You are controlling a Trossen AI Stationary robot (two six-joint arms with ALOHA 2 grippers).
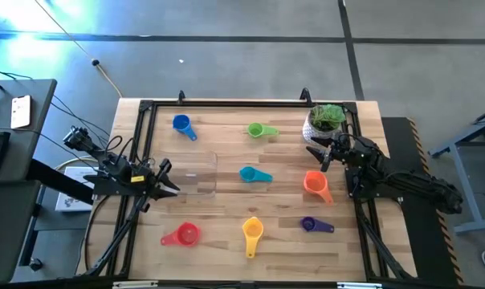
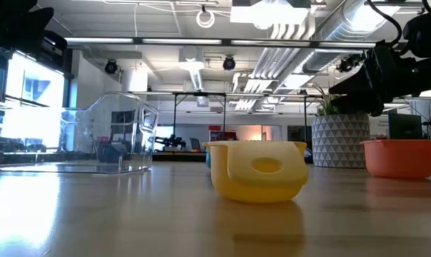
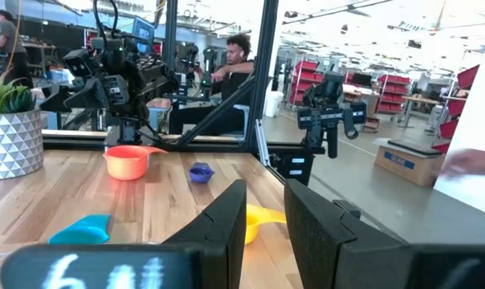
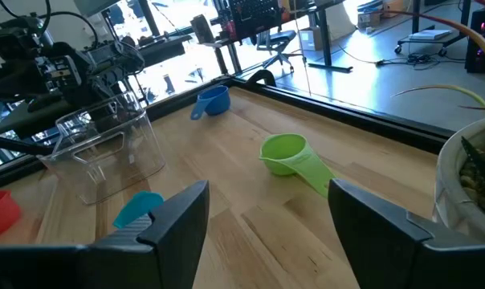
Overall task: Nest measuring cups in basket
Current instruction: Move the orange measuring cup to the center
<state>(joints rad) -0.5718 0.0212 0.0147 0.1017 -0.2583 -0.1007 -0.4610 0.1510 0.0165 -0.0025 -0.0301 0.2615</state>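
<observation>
Right gripper hung open, empty, with the orange cup just below-beside it; basket sat well apart, near the left gripper, jaws part-open, empty. Best approach: drop straight onto the cup rim, clear of the plant pot.

Measuring cups lie scattered right of the seemingly empty basket.
</observation>
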